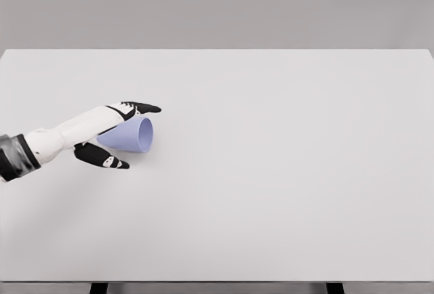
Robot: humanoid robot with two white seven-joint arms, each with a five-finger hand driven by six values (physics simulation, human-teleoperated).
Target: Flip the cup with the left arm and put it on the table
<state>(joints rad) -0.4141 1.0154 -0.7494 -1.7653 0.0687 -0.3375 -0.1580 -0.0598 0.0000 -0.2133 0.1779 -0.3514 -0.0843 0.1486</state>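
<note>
Presently on record, one item, not yet in hand:

Cup: pale blue, tapered, lying on its side. Location: left part of the desk, well away from every edge. Long axis runs roughly left to right across the picture, tilted a little. Open mouth, the wider end, points to the picture's right and slightly toward the camera; the narrow base points left, into the palm. Whether the wall rests on the desk or is lifted just clear cannot be told from this view.

Left hand: arm enters from the lower left edge. Fingers lie along the far side of the cup, thumb along the near side, so the cup sits between them. The thumb stands clear of the cup; judged as a hand still open around the narrow end, not yet a grasp.

Reason for the coming hold, as a judgement: gripping across the body near the base leaves the mouth free and lets a roll of the wrist swing the long axis to vertical. A grip from the side also keeps the palm clear of the desk when the cup is stood down.

Right hand: not seen.

Status, as a judgement: flip not yet done; the cup is neither upright nor set down standing.
</note>
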